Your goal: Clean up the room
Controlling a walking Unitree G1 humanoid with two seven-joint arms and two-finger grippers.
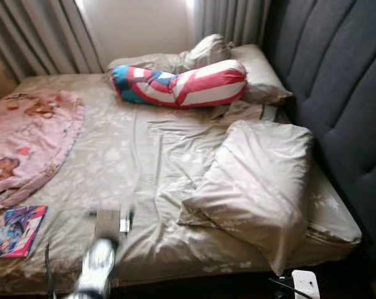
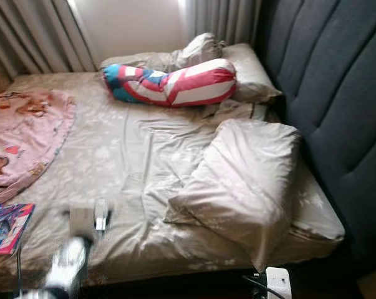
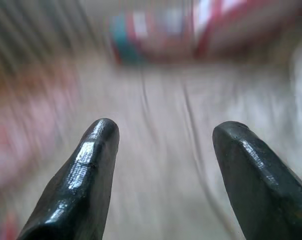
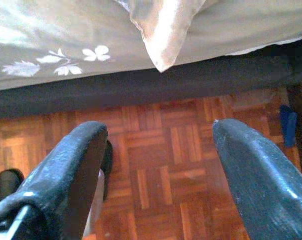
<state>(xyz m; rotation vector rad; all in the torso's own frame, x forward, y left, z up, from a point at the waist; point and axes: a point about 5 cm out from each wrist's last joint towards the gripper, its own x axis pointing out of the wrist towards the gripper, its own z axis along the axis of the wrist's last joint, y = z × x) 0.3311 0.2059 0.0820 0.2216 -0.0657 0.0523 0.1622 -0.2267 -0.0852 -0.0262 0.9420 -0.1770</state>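
Observation:
A bed with a beige flowered sheet (image 1: 144, 156) lies before me. On it are a pink teddy-bear blanket (image 1: 28, 137) at the left, a colourful magazine (image 1: 16, 232) at the near left corner, a red, white and blue bolster (image 1: 181, 84) at the back, and a large beige pillow (image 1: 256, 187) lying askew at the right. My left gripper (image 1: 111, 221) is blurred over the bed's near edge, right of the magazine; the left wrist view shows it open (image 3: 166, 135) and holding nothing. My right gripper (image 4: 161, 135) hangs open above the parquet floor beside the bed's edge.
A dark padded headboard (image 1: 343, 93) runs along the right side. Grey curtains (image 1: 38, 37) hang behind the bed. More beige pillows (image 1: 256, 75) and crumpled bedding (image 1: 203, 53) lie at the back. The white device (image 1: 305, 283) with a cable at the near right corner is my right gripper, above the floor.

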